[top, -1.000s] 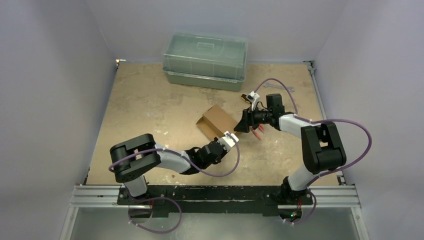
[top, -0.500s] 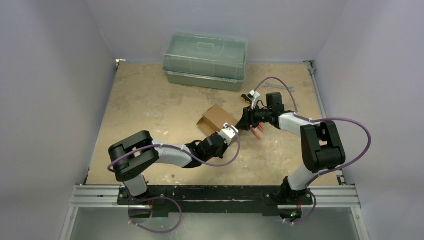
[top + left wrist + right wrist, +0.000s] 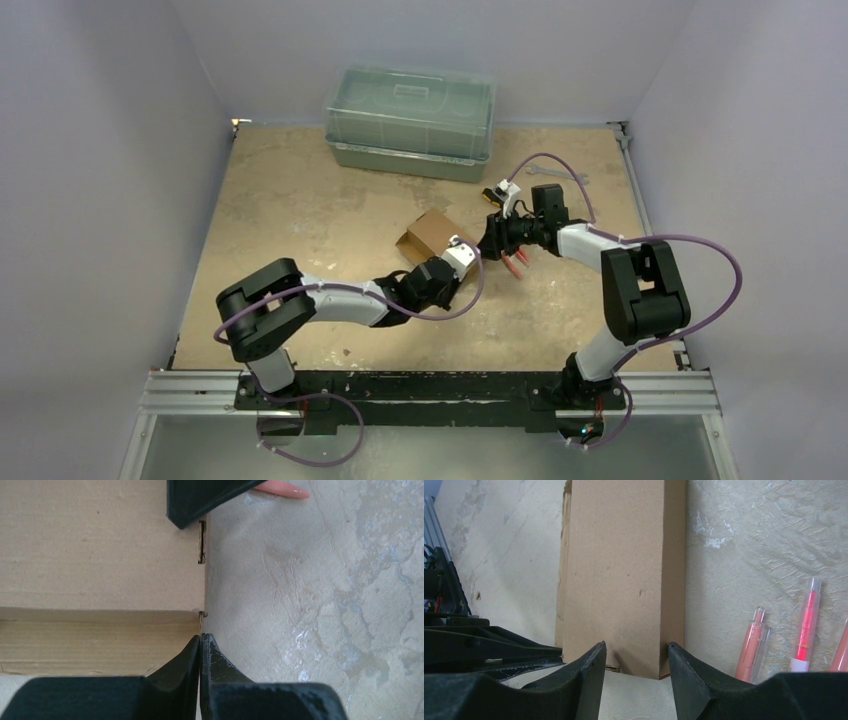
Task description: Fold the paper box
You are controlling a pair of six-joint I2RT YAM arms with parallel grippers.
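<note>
where it lies, matte brown rectangular paper box (image 3: 430, 233)

No text readable — the paper box (image 3: 624, 570) seems plain, unprinted.

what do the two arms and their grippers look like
The left arm and right arm match: bulky black joint housings, smooth white link covers, a purple cable looping along each. The left gripper and right gripper have black, wedge-shaped fingers tapering to narrow tips, matt and slightly grainy.
</note>
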